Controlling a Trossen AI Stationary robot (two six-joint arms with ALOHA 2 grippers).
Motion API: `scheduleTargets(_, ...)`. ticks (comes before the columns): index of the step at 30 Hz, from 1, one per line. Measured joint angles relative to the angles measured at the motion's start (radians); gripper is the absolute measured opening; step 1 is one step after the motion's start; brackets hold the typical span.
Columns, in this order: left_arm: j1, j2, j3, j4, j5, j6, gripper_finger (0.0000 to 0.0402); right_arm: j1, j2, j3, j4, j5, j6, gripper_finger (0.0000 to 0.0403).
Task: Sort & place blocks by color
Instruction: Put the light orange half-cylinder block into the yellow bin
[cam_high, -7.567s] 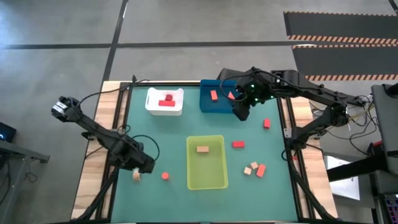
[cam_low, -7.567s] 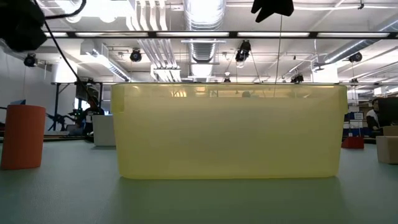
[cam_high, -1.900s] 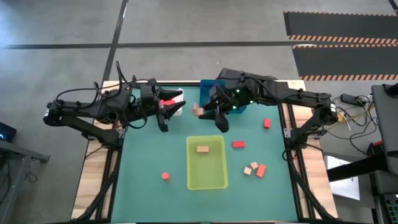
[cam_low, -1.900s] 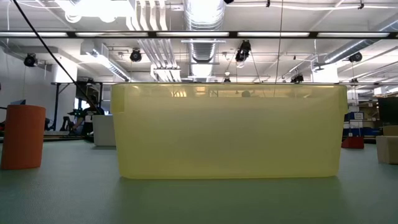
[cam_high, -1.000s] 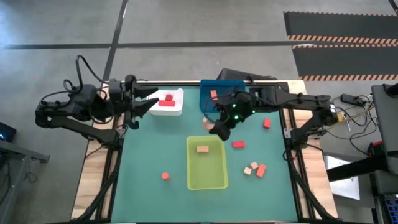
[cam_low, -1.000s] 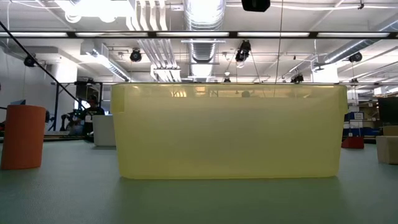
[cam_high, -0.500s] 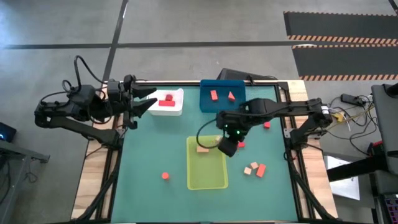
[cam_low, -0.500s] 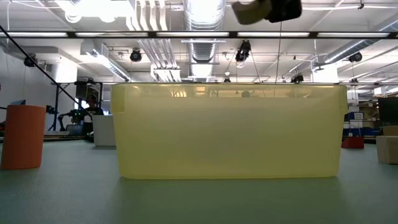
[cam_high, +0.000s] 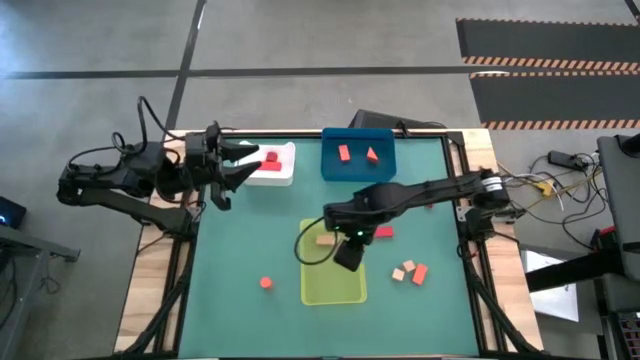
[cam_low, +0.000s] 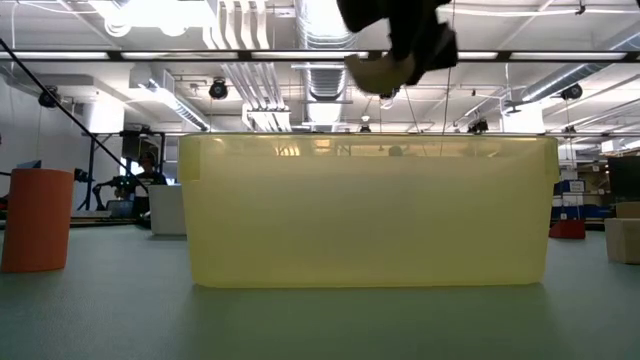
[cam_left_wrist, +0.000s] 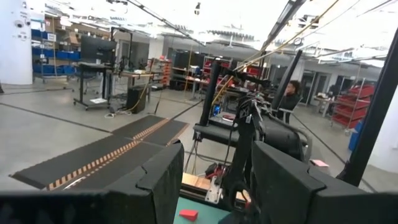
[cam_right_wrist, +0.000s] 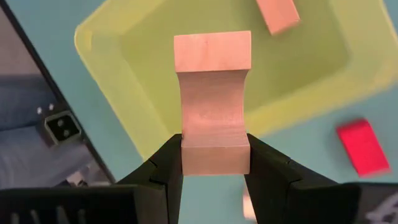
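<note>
My right gripper (cam_high: 345, 255) hangs over the yellow-green bin (cam_high: 312, 290), shut on a pale tan notched block (cam_right_wrist: 212, 93). That block shows in the low view (cam_low: 380, 68) above the bin's rim. A tan bar (cam_high: 325, 239) lies flat on the bin's floor. My left gripper (cam_high: 235, 170) waits open beside the white bin (cam_high: 284, 176), which holds deep red blocks (cam_high: 268, 160). Two coral blocks (cam_high: 345, 152) lie in the blue bin (cam_high: 330, 170). On the mat rest a red block (cam_high: 265, 282), another red one (cam_high: 383, 232), and tan and coral pieces (cam_high: 408, 268). My right gripper pinches the tan block by one end (cam_right_wrist: 212, 149) between its two fingers (cam_right_wrist: 166, 158), coming from above and pointing down. The rest of the block sticks out past the fingertips. It is lifted clear, above the yellow-green bin's inside (cam_right_wrist: 186, 25).
The three bins take up the mat's far and middle parts. The right arm (cam_high: 430, 190) stretches across the mat from the right edge. Bare green mat (cam_high: 240, 240) lies left of the yellow-green bin. In the low view the yellow-green bin (cam_low: 368, 210) fills the middle.
My right gripper has carried the tan block from beside the blue bin toward the table's near edge and now stands over the yellow-green bin. In the low view the gripper and block have come lower into the picture. The left arm has moved up near the white bin.
</note>
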Motion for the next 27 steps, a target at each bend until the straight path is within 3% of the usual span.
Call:
scheduleTargets(13,0.000,-0.023,0.000,0.000,-0.002,-0.001,0.0176,-0.020,0.187,0.000,0.155,0.060,-0.079,0.0123)
scheduleTargets(27,0.000,-0.019,-0.008,-0.001,-0.003,-0.002,0.0176,-0.023,0.231,0.000,0.187,0.103,-0.092,0.0128)
